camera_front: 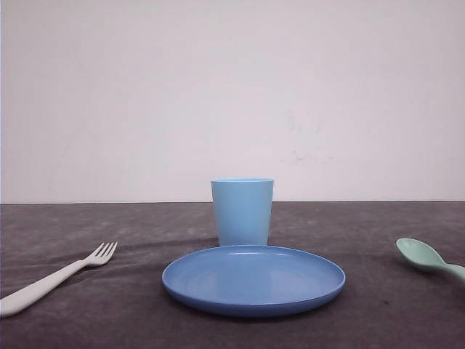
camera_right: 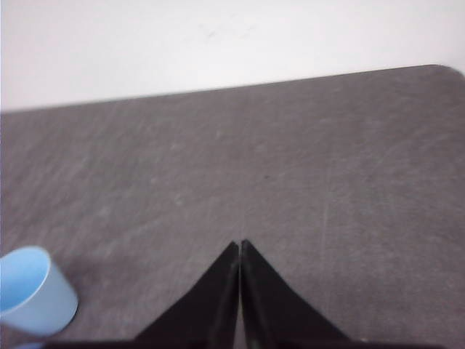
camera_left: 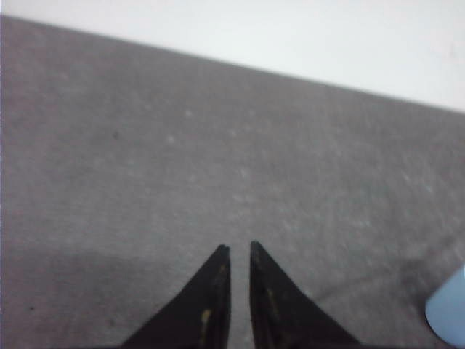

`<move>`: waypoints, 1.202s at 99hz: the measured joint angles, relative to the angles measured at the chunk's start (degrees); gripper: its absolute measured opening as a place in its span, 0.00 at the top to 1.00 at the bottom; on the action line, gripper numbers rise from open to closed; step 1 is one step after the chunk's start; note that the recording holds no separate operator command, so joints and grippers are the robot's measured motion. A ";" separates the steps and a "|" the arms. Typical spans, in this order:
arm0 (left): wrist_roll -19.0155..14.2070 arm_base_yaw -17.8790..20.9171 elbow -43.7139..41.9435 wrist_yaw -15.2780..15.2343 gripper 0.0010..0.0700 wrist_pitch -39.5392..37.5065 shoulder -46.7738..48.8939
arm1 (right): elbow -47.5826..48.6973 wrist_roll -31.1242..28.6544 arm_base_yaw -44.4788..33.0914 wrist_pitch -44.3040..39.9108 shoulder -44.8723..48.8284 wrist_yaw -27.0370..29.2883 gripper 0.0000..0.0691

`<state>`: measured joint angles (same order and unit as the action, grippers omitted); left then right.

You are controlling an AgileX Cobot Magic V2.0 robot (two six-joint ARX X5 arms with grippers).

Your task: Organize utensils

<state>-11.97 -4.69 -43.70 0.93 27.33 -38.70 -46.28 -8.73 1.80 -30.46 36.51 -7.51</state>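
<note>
A round blue plate (camera_front: 253, 279) sits at the middle of the dark grey desk (camera_front: 363, 225), with a light blue cup (camera_front: 243, 211) standing upright just behind it. The white fork (camera_front: 54, 278) lies well to the left of the plate, its tines pointing toward the centre and its handle running off toward the near left edge. The pale mint-green spoon (camera_front: 427, 258) lies well to the right of the plate, bowl toward the centre and facing up, handle running out past the right edge of the front view.

The left claw (camera_left: 239, 249) hangs over bare desk cloth, its black fingers only a narrow slit apart and holding nothing; the cup's edge shows near it. The right claw (camera_right: 240, 243) has its fingertips pressed together, empty, also over bare cloth, with the cup off to one side. Both utensils lie apart from either claw.
</note>
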 joint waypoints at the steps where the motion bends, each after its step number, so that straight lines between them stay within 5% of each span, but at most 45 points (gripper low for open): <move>1: 0.07 -0.11 -0.17 0.20 0.98 0.09 -0.37 | -0.13 0.09 0.17 -0.24 0.26 -0.02 1.00; 17: 0.59 -2.43 -0.39 0.85 0.95 1.22 -2.27 | -0.37 1.16 2.36 -2.62 3.39 -0.02 0.97; 33: 0.59 -3.96 -0.39 0.85 0.56 2.29 -3.10 | -0.37 1.33 3.23 -3.23 4.04 -0.02 0.55; 42: 0.17 -5.11 -0.39 1.66 0.48 3.76 -4.57 | -0.37 1.36 3.45 -3.23 4.15 -0.02 0.45; 75: -4.87 -14.47 -0.39 2.80 0.46 8.55 -15.21 | -0.37 1.38 3.52 -3.23 4.35 -0.04 0.42; 119: -10.80 -29.38 -0.39 -5.86 0.46 5.77 -33.57 | -0.37 1.40 3.52 -5.25 5.57 -0.02 0.42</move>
<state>-22.76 -34.06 -44.10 -4.93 33.10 -72.27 -46.65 -7.33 5.32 -35.70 42.09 -7.53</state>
